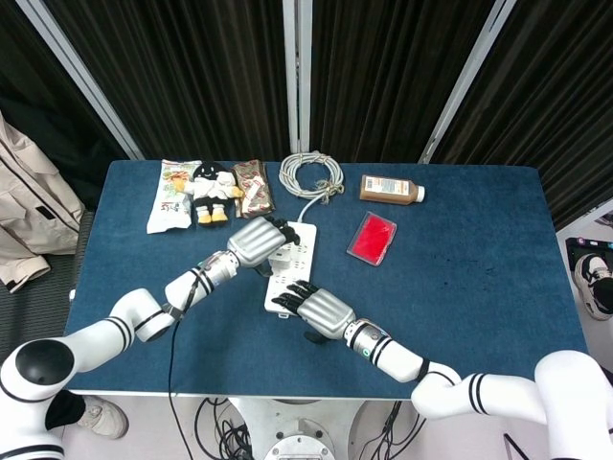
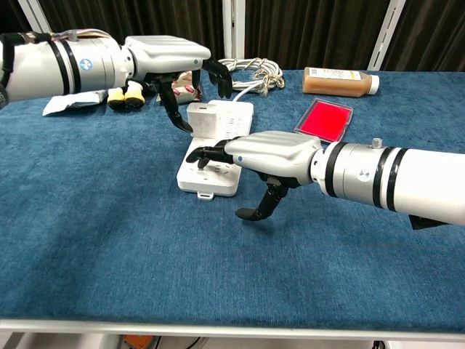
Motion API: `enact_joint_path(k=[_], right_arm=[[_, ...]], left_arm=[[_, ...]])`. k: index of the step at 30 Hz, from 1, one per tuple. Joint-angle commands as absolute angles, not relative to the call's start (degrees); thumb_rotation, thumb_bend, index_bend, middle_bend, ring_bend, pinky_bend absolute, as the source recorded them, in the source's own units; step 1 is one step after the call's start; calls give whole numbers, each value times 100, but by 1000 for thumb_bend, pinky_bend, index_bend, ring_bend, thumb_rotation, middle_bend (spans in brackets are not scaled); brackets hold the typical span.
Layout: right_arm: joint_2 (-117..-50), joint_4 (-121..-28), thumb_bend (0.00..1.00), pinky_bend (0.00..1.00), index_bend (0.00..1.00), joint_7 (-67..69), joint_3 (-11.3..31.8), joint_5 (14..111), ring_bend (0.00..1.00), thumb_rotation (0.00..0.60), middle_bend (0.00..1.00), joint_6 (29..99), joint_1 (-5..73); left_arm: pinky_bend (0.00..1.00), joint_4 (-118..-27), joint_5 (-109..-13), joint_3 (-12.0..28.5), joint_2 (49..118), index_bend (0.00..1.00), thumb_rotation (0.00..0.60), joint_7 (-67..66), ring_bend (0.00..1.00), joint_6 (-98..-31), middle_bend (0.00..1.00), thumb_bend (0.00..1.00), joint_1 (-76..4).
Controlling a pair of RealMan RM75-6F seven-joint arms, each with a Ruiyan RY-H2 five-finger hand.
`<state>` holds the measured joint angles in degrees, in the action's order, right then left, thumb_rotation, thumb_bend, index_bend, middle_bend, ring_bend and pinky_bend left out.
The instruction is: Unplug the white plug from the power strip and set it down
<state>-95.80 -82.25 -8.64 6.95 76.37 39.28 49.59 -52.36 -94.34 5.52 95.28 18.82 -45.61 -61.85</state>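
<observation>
The white power strip [image 1: 300,251] [image 2: 215,177] lies mid-table, its cable running to the back. The white plug [image 2: 204,119] stands in its far end. My left hand [image 1: 257,240] [image 2: 171,58] hovers just over the plug with its fingers arched apart. Its thumb hangs to the plug's left and it grips nothing. In the head view this hand leaves most of the plug in view. My right hand [image 1: 319,310] [image 2: 272,154] lies flat at the strip's near end, fingertips resting on the strip and thumb pointing down at the table.
A coiled white cable [image 1: 311,174] and a brown bottle [image 1: 391,189] lie at the back. A red box [image 1: 372,238] sits right of the strip. A stuffed penguin [image 1: 213,182] and snack packs [image 1: 172,195] are at the back left.
</observation>
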Motion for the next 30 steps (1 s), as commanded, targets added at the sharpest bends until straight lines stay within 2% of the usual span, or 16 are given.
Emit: enact_joint_path(k=[1,15,19,24,30], right_arm=[[-9593,-8204,273,29,74,-857,683,7625,0,600,132,3945,4971],[-9656,-8055,276,29,80,-773,620,7500,0,600,144,3906,5044],[-9651,-8048,288,29,83,-720,611,7476,0,600,147,3871,5067],[-9641,-8044,295,29,91,-646,597,7481,0,600,153,3867,5082],[-9631,-8040,299,29,94,-586,580,7475,0,600,156,3840,5109]], left_arm=[[378,-4939,-9537,433,9728,320,600,2042,245,-4672,305,111,-6279],[493,-3786,-9815,18,10327,440,600,2586,388,-5097,420,236,-6455],[562,-3527,-9816,-66,10437,474,600,2684,474,-5115,492,270,-6463],[637,-3239,-9829,-183,10554,495,600,2852,523,-5144,526,321,-6458],[728,-2885,-9804,-243,10744,582,600,3094,618,-5281,624,390,-6425]])
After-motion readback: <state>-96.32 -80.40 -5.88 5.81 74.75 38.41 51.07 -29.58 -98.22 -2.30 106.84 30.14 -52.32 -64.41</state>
